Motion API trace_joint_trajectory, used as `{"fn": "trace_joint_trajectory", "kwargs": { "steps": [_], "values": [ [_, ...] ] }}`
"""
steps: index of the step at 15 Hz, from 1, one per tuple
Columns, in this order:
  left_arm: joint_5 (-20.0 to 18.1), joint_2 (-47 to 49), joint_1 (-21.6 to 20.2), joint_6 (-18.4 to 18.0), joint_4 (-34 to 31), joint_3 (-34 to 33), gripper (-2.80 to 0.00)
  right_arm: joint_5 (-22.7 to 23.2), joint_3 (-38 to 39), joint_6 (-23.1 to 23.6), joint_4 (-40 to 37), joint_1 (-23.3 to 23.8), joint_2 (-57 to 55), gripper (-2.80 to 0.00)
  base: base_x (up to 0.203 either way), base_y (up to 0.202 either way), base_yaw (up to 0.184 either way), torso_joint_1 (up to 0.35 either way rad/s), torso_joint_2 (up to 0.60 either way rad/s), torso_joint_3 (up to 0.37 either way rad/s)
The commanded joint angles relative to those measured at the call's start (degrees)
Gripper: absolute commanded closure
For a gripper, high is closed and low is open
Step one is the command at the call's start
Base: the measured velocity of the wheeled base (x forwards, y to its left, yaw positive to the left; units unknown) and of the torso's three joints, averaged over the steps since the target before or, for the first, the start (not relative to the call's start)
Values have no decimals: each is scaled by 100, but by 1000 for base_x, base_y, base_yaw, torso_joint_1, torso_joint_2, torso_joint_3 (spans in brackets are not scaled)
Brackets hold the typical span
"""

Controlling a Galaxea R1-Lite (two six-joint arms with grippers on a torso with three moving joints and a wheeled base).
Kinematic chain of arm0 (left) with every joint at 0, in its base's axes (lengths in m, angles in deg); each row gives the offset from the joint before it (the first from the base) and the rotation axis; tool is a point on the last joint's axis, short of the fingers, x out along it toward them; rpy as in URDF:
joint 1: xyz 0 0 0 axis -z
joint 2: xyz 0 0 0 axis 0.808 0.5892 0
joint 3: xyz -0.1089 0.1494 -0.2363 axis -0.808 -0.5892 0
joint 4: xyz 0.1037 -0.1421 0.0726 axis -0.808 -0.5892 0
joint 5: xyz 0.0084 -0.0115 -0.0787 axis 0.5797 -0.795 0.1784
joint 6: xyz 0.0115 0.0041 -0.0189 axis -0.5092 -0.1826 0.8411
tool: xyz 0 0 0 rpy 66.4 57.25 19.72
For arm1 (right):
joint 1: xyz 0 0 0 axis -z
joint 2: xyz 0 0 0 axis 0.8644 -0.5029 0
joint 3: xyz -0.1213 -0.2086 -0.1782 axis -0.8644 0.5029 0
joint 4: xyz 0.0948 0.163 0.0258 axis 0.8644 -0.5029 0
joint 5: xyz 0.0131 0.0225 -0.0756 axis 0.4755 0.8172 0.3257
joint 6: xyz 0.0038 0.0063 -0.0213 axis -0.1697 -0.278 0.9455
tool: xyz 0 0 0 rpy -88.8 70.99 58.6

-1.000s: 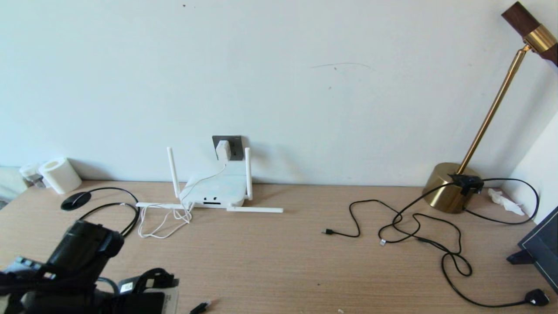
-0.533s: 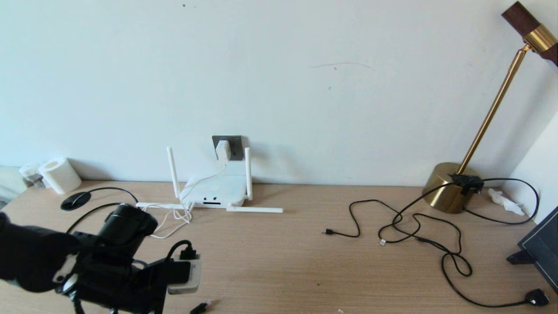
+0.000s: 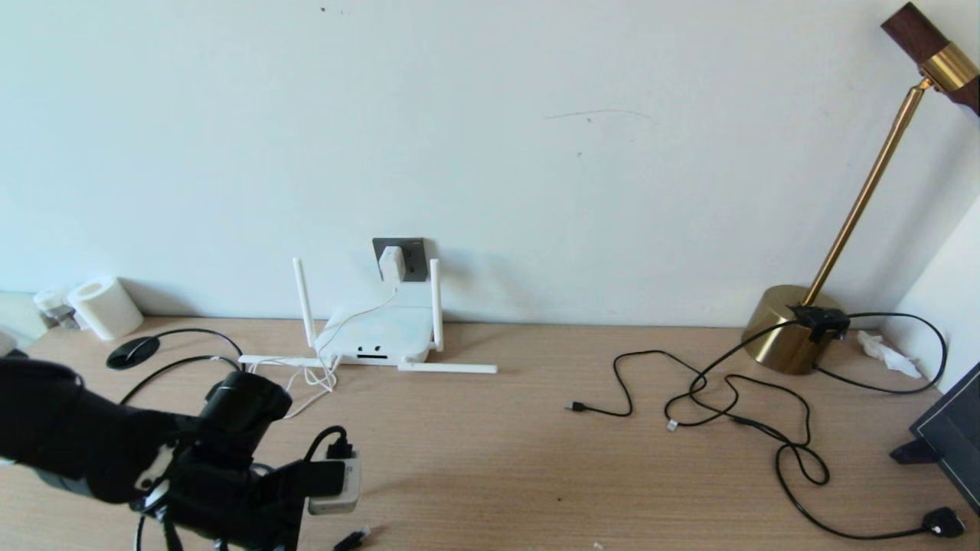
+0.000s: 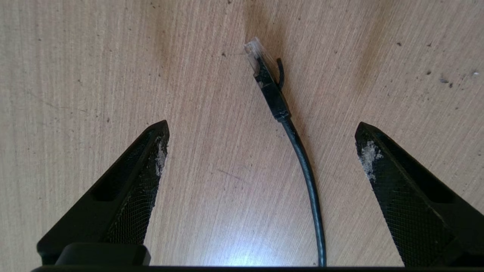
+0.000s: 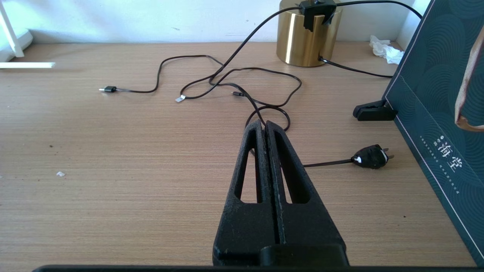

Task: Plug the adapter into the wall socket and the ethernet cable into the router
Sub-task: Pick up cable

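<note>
Left gripper point(image 4: 261, 128), advanced, two fingers spread over one ethernet cable point(image 4: 272, 90); right pressed together.

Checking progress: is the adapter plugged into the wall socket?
Plugged in: the adapter sits on the wall socket, its cord hanging toward the router.

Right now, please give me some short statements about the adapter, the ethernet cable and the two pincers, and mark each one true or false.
1. The adapter sits in the wall socket. True.
2. The ethernet cable is plugged into the router. False: its clear plug tip lies loose on the desk.
3. The left pincer is open, with the cable's plug end on the desk between its fingers. True.
4. The right pincer holds the black plug. False: it is shut on nothing, and the plug lies apart from it on the desk.
5. All four router antennas stand upright. False: two stand upright, two lie flat.
</note>
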Motion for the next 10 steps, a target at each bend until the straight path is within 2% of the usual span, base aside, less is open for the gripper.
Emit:
{"fn": "trace_joint_trajectory", "kwargs": {
  "steps": [1,10],
  "values": [
    [-7,161,5,-37,11,-1,-280,-2,0,-4,2,-2,0,0,0,0,0,0,0,0],
    [-7,380,-1,-37,20,-1,-280,-2,0,-4,2,-2,0,0,0,0,0,0,0,0]
  ]
}}
